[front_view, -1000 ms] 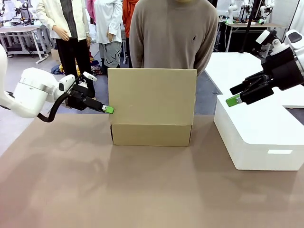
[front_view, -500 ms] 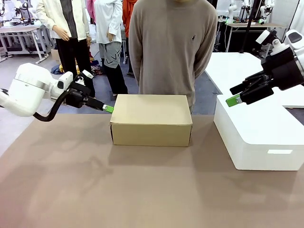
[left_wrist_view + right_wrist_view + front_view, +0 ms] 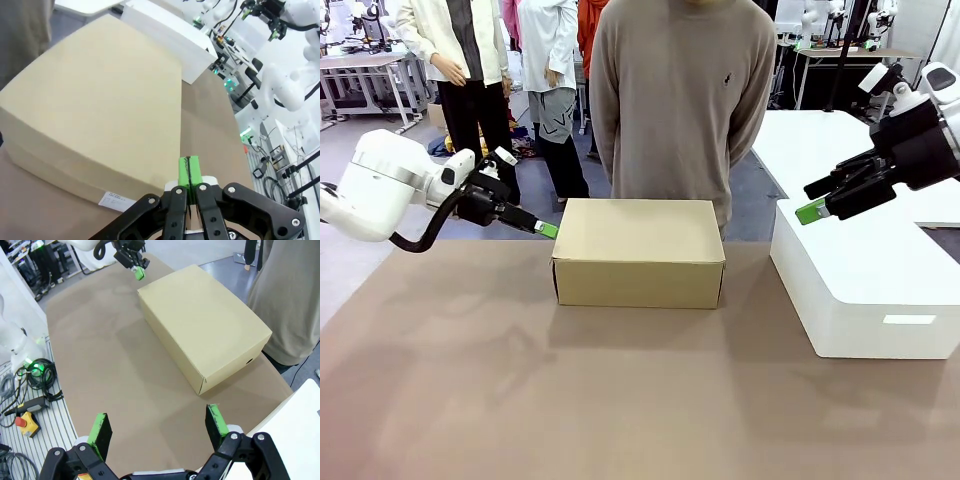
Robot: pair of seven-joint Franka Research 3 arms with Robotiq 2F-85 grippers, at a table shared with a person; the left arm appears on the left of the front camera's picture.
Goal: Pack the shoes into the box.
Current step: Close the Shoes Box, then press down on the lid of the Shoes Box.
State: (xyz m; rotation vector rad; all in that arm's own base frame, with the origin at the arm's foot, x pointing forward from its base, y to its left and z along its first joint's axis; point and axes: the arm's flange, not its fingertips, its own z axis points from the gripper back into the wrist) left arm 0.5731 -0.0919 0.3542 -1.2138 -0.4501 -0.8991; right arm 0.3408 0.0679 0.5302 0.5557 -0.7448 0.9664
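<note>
We find the box (image 3: 639, 252) lying on the brown worktop (image 3: 620, 400), near the far edge, just in front of the person (image 3: 682, 100) who stands behind it. Its flat lid is down and flush with the walls, so we cannot see inside; the shoes are not visible to us, and we judge they are already inside. The box is plain tan-brown cardboard, rectangular, long side facing the front camera, with clean edges, a small white label on the end wall seen in the left wrist view, and a small dark slot on the opposite end in the right wrist view. The left gripper (image 3: 549, 230) sits at the upper left corner of the box, its jaws clenched together on nothing, green pads (image 3: 189, 171) pressed flat against each other. We take that pinched posture as a pushing tool for the lid rather than a grasp; whether the tip is touching the cardboard or just beside it we cannot tell. The right gripper (image 3: 812, 209) hangs well apart from the box, above the large white block (image 3: 865, 285) at the right side of the worktop, jaws released and spread wide, holding nothing. We read it as parked out of the way. With the lid lying closed, the packing looks essentially finished.
</note>
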